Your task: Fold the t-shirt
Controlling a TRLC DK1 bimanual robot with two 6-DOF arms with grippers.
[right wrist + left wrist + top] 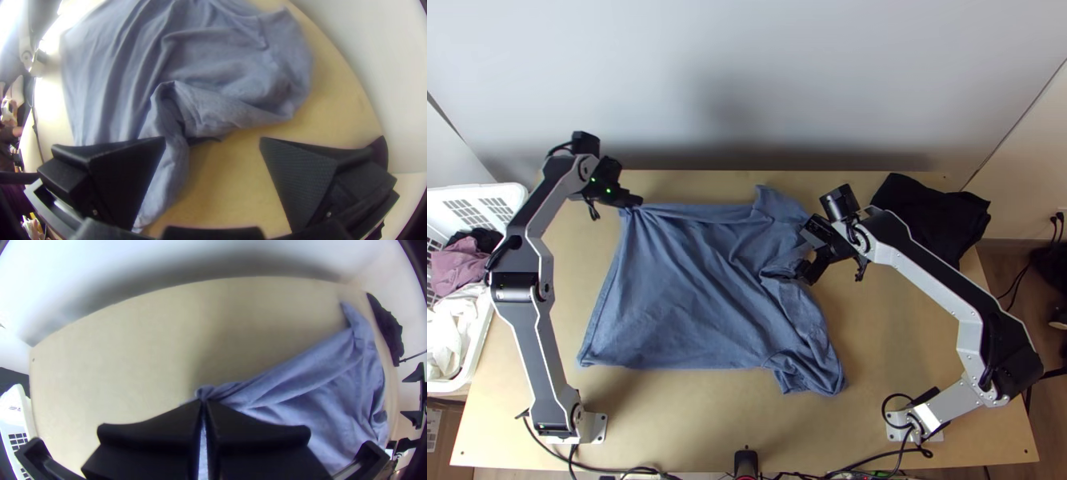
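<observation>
At the far left, outward from the left pincer (637, 201) and nearer the arm bases, was a white basket (517, 193). It held a black garment (485, 238), a mauve one (461, 268) and white cloth (451, 336).

The left pincer was closed, its two black fingers together at the tips, pinching a gathered corner of the blue t-shirt (683, 296). That corner was at the shirt's far left, toward the pale wall (747, 80) behind the bench (707, 420). From the pincer, the plain left edge ran back toward the arm bases, and a creased band of cloth ran rightward along the far side to the far sleeve (773, 205).

The body of the shirt lay mostly spread on the bench between the two pincers, with shallow wrinkles. The near sleeve (811, 374) lay rumpled, closer to the arm bases than the right pincer (803, 256) was. By that pincer, the cloth was bunched into folds.

The right pincer was wide open at the shirt's right side, with nothing between its fingers. In the right wrist view, one finger overlapped the blue cloth, while bare bench showed beside the other. Farther right of this pincer, a heap of black cloth (927, 216) lay at the bench's far right corner.
</observation>
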